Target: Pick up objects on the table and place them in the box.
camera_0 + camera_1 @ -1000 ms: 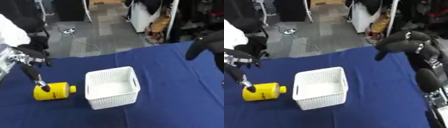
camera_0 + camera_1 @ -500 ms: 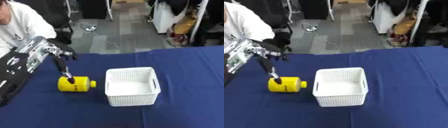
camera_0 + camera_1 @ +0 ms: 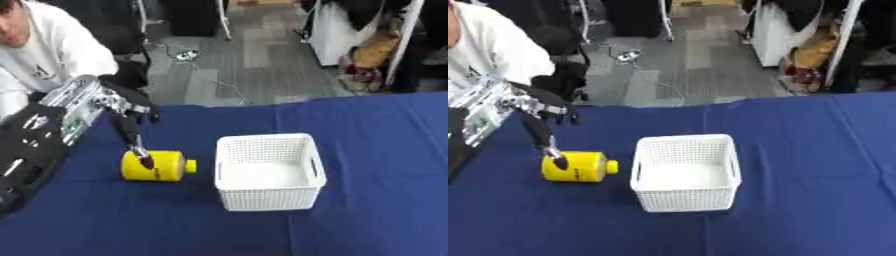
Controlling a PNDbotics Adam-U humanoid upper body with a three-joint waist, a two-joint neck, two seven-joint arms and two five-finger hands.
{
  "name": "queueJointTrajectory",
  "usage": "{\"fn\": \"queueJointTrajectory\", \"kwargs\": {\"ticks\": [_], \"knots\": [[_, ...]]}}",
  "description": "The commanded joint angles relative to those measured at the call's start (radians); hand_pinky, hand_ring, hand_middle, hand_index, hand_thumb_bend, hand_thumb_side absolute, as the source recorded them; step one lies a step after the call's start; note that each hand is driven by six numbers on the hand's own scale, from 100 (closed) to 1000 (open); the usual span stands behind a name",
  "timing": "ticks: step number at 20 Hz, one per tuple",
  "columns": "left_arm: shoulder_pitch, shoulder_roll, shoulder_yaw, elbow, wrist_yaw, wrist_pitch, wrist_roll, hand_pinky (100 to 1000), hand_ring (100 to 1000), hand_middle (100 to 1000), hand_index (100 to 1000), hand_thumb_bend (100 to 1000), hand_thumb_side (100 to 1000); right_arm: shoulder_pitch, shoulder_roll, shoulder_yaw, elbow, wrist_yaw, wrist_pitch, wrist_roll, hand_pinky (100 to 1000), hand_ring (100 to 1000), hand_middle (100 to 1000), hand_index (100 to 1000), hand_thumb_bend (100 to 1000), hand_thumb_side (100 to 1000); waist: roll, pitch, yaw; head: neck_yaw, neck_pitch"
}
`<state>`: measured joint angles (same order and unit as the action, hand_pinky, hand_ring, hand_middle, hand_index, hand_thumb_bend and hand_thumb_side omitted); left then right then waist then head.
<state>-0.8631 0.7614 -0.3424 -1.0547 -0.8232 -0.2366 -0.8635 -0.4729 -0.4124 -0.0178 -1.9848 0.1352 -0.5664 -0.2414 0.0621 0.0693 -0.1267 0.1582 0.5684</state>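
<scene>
A table (image 3: 367, 150) draped in smooth, deep-blue cloth fills the lower part of both views, its far edge meeting a grey floor cluttered with cables. The robot's left arm (image 3: 39, 145), black with silver plates, reaches in from the left edge, most of it cut off by the frame. A white plastic box (image 3: 269, 171), square with perforated lattice walls, a rolled rim and a slot handle on its side, sits upright near the middle of the cloth, nothing visible inside it. Just to its left, apart from it, lies a yellow bottle (image 3: 156, 165), a squat glossy cylinder on its side with its short cap pointing toward the box; a dark mark on its body is too blurred to read. The left hand (image 3: 122, 107) hangs above the bottle with one dark finger (image 3: 546, 142) stretched straight down, its tip at or touching the bottle's upper surface, while the other fingers are stretched out forward, away from the palm; it has hold of nothing, though whether the tip truly makes contact is hard to make out. The right hand appears in neither view.
</scene>
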Motion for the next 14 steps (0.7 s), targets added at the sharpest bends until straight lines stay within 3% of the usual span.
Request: {"fn": "queueJointTrajectory", "kwargs": {"ticks": [1,14], "knots": [[-0.013,0.012,0.0,0.001,-0.003,-0.053,-0.043,638,745,874,950,929,612,-0.019,-0.005,0.001,-0.015,0.008,-0.001,-0.02,415,487,592,742,100,1000,-0.002,-0.008,0.0,0.005,-0.005],[-0.002,-0.002,-0.002,0.03,-0.012,-0.077,-0.043,645,743,873,953,931,593,-0.032,0.004,0.004,-0.015,0.015,0.002,-0.02,420,490,597,743,100,1000,-0.003,0.005,-0.015,0.02,-0.005]]}}
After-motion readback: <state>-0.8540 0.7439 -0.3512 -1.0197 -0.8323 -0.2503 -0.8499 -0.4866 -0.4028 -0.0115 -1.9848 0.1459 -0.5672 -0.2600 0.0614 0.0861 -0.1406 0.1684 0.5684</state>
